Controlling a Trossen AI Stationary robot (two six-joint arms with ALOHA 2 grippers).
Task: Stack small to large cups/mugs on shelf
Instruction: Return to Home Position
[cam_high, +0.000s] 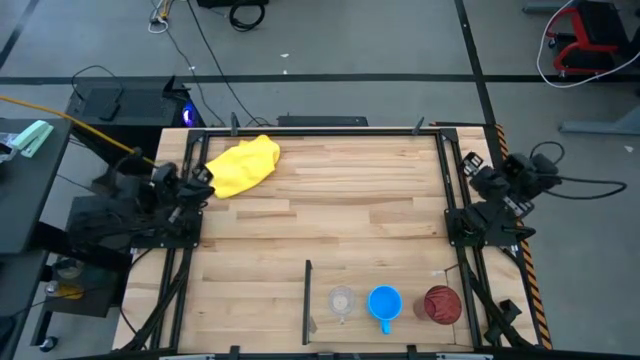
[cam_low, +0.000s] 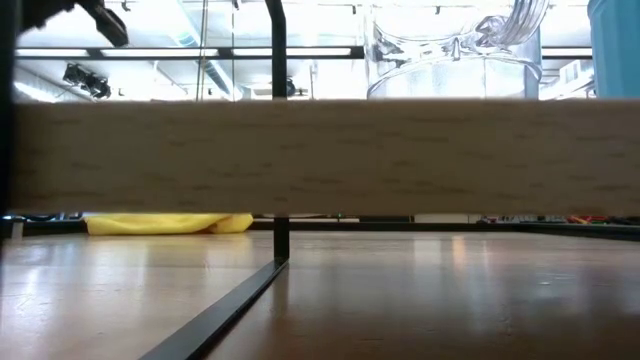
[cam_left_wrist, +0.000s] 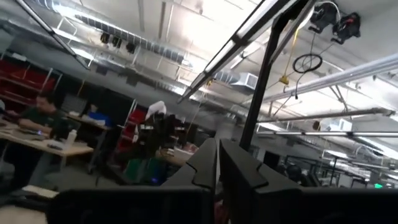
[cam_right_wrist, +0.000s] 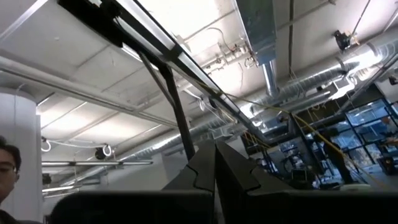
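**A:** High view: clear cup (cam_high: 342, 300), glossy blue mug (cam_high: 385, 303) and translucent red tumbler (cam_high: 442, 305) are lined up small to large, not nested, on the pale wood shelf (cam_high: 410, 322). The left gripper (cam_high: 207, 180) and right gripper (cam_high: 472, 172) are tucked at the table's (cam_high: 330, 200) sides.

**B:** Low view: the thin clear cup could be tipped if the frame (cam_low: 276, 40) gets knocked. Wrist views: both grippers are seen closed, nothing held.

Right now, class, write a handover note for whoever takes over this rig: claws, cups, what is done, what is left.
Left claw: shut, empty, by the table's left edge.
Right claw: shut, empty, by the right edge.
Clear cup, blue mug and red tumbler stand in a row on the shelf, small to large.
Placing looks done; at most, the return home is left.
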